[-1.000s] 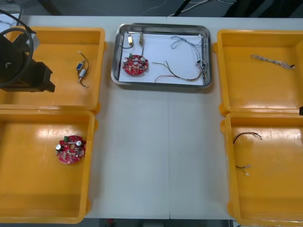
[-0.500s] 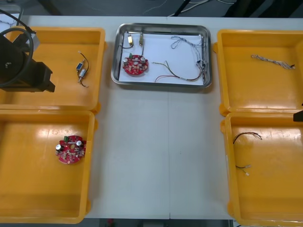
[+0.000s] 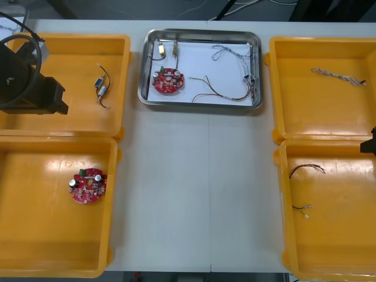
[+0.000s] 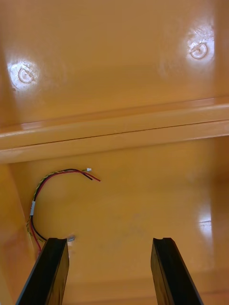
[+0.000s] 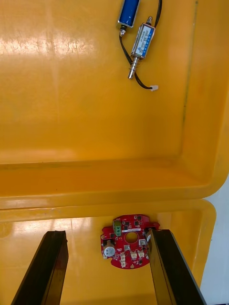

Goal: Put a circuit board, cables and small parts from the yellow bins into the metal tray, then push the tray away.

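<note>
- L gripper: fingers wide apart, holding nothing. It hangs over the wall between far-left bin and near-left bin. In front view its arm sits over the far-left bin's outer side.
- Near-left bin: 2nd circuit board lies flat below the L gripper, untouched.
- Far-left bin: 2 loose metal parts w/ black leads lie side by side.
- R gripper: fingers wide apart, empty. It is over near-right bin, close to the wall shared w/ far-right bin, at front view's right edge.
- Near-right bin: red-and-black cable curves along the bin's inner side, 1 end just beside a finger.
- Far-right bin: twisted cable lies alone.
- Metal tray, white inside, sits at the table's far middle, between the 2 far bins.
- In the tray: circuit board at left, small metal parts just beyond it, red & yellow cable mid, blue & white cable toward the right.
</note>
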Controlling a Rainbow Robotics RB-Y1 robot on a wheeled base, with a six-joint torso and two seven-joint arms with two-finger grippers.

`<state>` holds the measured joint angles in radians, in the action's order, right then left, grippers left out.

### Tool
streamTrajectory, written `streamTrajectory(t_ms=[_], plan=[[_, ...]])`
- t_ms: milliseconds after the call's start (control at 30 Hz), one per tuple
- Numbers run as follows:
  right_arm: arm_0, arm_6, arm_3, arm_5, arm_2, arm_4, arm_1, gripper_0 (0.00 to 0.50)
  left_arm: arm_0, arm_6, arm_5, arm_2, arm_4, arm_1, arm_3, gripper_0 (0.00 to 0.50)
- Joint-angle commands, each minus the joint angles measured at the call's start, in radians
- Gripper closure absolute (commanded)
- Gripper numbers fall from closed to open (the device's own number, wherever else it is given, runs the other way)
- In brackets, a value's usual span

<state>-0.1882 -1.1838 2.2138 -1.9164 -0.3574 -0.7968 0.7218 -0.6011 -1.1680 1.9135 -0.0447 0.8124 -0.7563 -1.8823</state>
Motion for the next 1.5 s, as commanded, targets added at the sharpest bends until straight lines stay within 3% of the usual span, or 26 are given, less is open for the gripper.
streamTrajectory(t_ms=[33,1500], plan=[[0.015,0.000,0.006,-0.003,-0.002,-0.008,-0.007,0.000,0.014,0.056,0.006,0.011,-0.009,-0.043,-0.031,0.000],[0.015,0.000,0.006,-0.003,-0.002,-0.008,-0.007,0.000,0.014,0.056,0.006,0.011,-0.009,-0.043,-0.031,0.000]])
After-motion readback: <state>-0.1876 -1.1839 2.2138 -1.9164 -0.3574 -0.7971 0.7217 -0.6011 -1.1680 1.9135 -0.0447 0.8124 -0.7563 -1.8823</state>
